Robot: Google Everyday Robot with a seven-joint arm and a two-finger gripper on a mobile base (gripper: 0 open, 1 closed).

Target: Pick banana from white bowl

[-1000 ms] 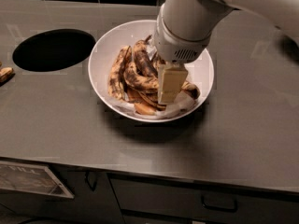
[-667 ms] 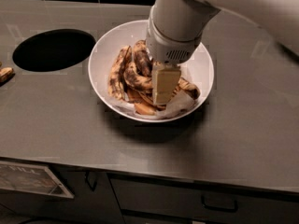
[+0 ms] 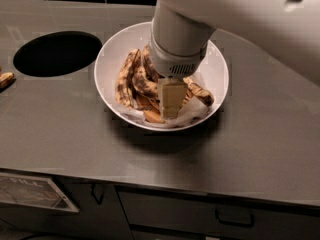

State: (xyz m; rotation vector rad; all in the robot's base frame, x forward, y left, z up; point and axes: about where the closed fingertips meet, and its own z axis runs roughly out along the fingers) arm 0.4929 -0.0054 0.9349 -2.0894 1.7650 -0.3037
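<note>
The white bowl [image 3: 112, 54] stands on the steel counter, lined with crumpled white paper. It holds several overripe bananas and orange peel pieces. A curved yellow-brown banana [image 3: 141, 82] with black blotches lies left of centre, beside another blotched one [image 3: 124, 79] at the left. A further piece [image 3: 201, 92] shows at the right. My gripper [image 3: 171, 100] hangs down at a slant from the thick white wrist into the middle of the bowl, among the fruit. Its tip is right next to the curved banana. The wrist hides the back of the bowl's contents.
A black round hole [image 3: 57, 53] opens in the counter left of the bowl. A small brownish object [image 3: 5, 79] lies at the left edge. The counter's front edge runs below, above drawers with handles [image 3: 235, 219]. Dark tiles line the back.
My gripper and wrist have shifted a little left and lower into the bowl. The fruit has not visibly moved.
</note>
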